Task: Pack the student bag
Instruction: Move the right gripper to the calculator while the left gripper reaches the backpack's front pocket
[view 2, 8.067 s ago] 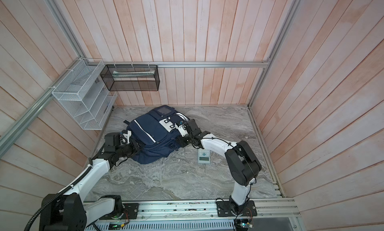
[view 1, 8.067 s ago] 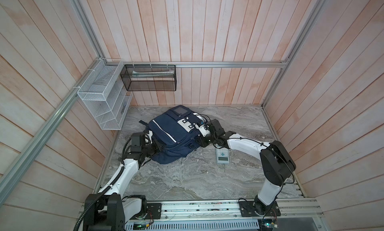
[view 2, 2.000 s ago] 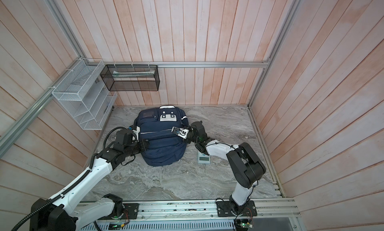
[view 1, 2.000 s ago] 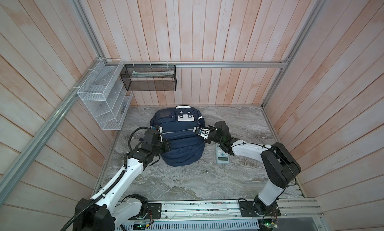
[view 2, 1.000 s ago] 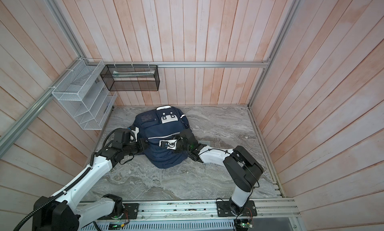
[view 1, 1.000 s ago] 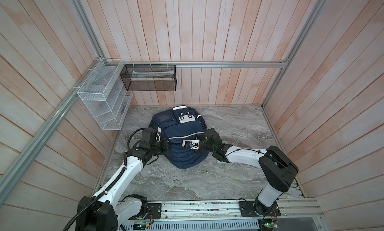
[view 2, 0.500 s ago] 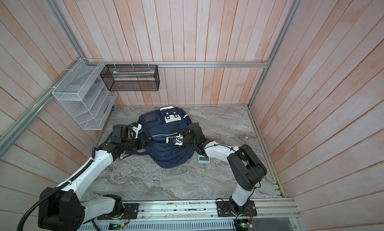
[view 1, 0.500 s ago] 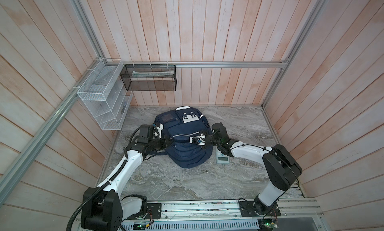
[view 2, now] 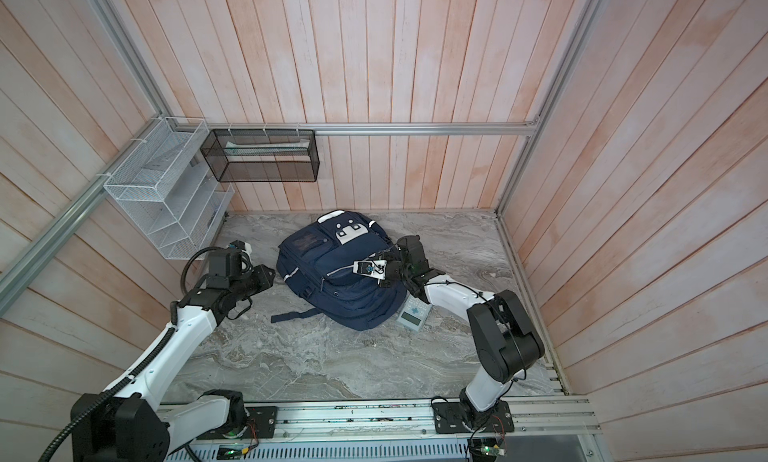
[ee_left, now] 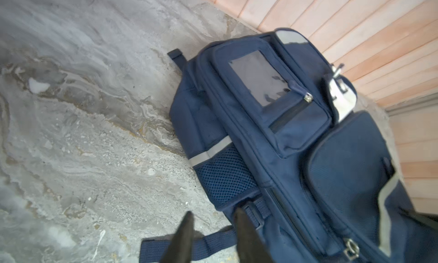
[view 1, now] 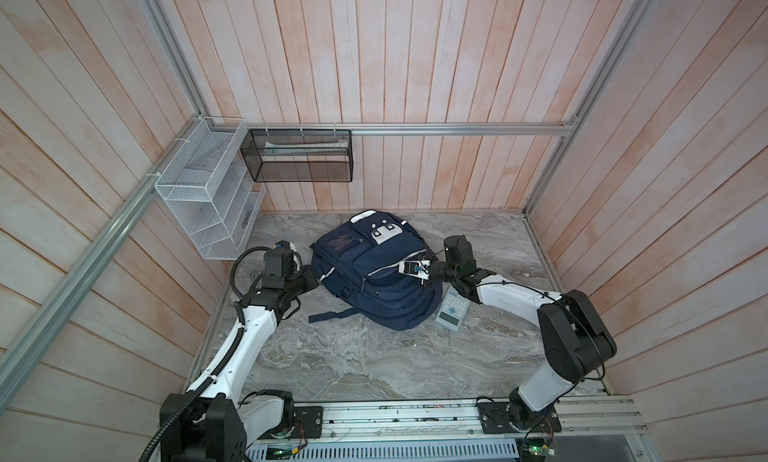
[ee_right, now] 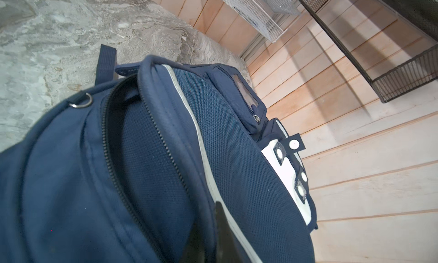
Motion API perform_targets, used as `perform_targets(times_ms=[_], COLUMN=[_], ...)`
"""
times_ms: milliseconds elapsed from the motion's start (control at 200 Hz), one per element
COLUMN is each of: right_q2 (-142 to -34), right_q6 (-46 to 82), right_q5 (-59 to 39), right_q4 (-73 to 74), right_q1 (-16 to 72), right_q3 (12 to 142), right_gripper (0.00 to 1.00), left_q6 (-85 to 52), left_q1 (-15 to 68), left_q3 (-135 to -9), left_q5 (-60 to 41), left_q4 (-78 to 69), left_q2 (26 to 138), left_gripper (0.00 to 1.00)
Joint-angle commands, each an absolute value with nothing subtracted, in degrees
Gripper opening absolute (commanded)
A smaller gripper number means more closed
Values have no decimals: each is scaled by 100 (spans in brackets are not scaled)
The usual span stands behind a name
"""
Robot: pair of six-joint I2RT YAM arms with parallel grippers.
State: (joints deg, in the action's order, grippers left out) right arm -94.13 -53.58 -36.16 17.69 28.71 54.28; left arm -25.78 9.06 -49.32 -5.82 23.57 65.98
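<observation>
left gripper (ee_left: pixel 213 212): spread, empty, just left of the student bag (view 1: pixel 374 281).
student bag: laid front-up, zip parted.
right gripper (view 1: pixel 415 268): set on the bag's right flank; jaws nearly closed.
step: the opening is best held wide before the calculator (view 1: pixel 451 314) beside the bag is fetched.
surface: grey marbled slab (view 1: pixel 353 356).
room: wood-panelled walls (view 1: pixel 415 64).

A grey calculator (view 1: pixel 451 312) lies flat on the marbled counter (view 1: pixel 365 356), just beside the right jaws on their near side. A white wire rack (view 1: pixel 203 206) hangs on the side wall, above and beyond the left jaws. A black mesh basket (view 1: pixel 299 156) hangs on the back wall, well beyond both jaws, holding a long pale item (view 1: pixel 303 146) too unclear to name.
</observation>
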Motion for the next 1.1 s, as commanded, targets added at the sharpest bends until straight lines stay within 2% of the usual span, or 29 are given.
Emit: perform_targets(times_ms=[0, 55, 130, 225, 320, 420, 475, 550, 665, 820, 890, 930, 980, 1095], right_q2=[-9008, -8793, -8412, -7860, -7361, -7030, -6979, -7033, -7084, -7265, -7454, -7602, -7774, -8172], right_q6=[-4152, -3398, -2836, -1787, -355, 1142, 1937, 2525, 3036, 3359, 3381, 3468, 3518, 3577], right_q5=[-3115, -2754, -2401, -1705, -587, 188, 460, 142, -197, 74, -95, -202, -236, 97], right_q4=[2537, 2972, 2958, 2870, 2502, 1298, 604, -119, -488, -566, -568, -580, -588, -716], right_q1=[2893, 2909, 2909, 2916, 2906, 2767, 2595, 2190, 1700, 1667, 1676, 1690, 1724, 1872], right_q3=[5044, 4837, 4638, 4392, 4183, 4168, 4145, 4091, 3656, 3276, 3275, 3315, 3383, 3572], right_gripper=[36, 49, 54, 61, 88, 98, 98, 98, 98, 98, 98, 98, 98, 98], left_q6=[-2139, -1883, -1429, -963, -530, -476, -475, -215, 169, 357, 376, 346, 248, 96], left_q1=[1813, 2359, 2915, 3373, 3921, 4228, 4350, 4424, 4489, 4552, 4557, 4556, 4562, 4548], left_q3=[-5335, -5434, -5634, -6076, -6418, -6596, -6549, -6606, -6947, -7011, -7113, -7266, -7464, -7606], left_q5=[-170, 67, 211, 133, 694, 938, 908, 970, 1382, 1554, 1936, 2232, 2478, 2400], left_q4=[2086, 1901, 1736, 1894, 2059, 2083, 1847, 1741, 2174, 2124, 2097, 2198, 2359, 2373], left_q2=[6437, 6542, 6858, 7483, 8021, 8279, 8326, 8573, 9133, 9396, 9589, 9745, 9887, 9915], left_gripper=[56, 63, 68, 68, 69, 69, 73, 88, 89, 89, 89, 83, 71, 21])
